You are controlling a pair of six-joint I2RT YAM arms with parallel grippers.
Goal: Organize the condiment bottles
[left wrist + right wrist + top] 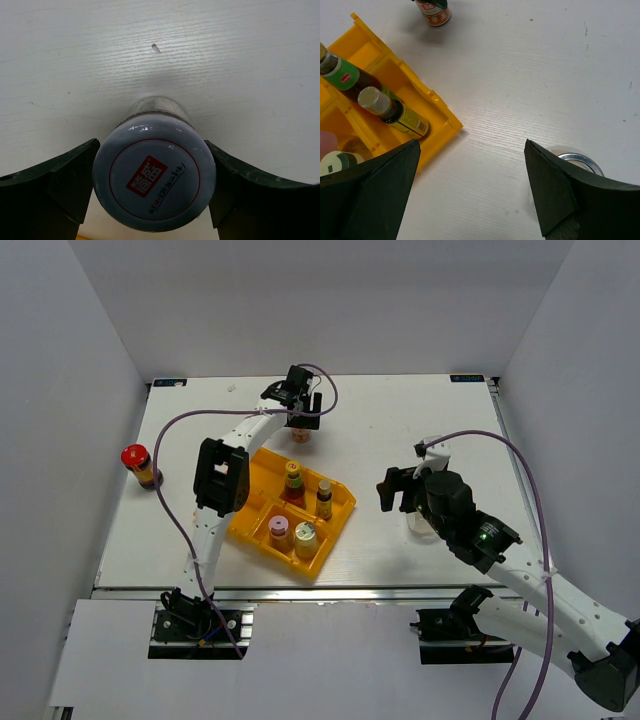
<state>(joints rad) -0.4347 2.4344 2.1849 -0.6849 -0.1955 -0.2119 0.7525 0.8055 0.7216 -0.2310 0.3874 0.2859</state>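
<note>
Black fingers (pixel 60 185) of the left gripper (pixel 152 150) stand wide on either side of one silver-capped bottle (pixel 154 177), its cap marked with a red logo. They sit right at the cap's edges, but I cannot tell whether they press on it. This bottle stands upright on the white counter (pixel 225 60).

Toward the arm bases from this gripper lies one yellow tray (pixel 445 117) with four compartments. It holds four bottles: a yellow-capped bottle (pixel 293 480), a silver-topped bottle (pixel 324 496), a pink-capped jar (pixel 279 532) and a pale-green-capped jar (pixel 305 536).

Well off to the left gripper's left stands one red-capped bottle (pixel 137 464), alone.

Right of the tray, the right gripper (pixel 472 150) hangs fully spread and holds nothing. One clear glass jar (pixel 580 161) sits just beside its right finger.
</note>
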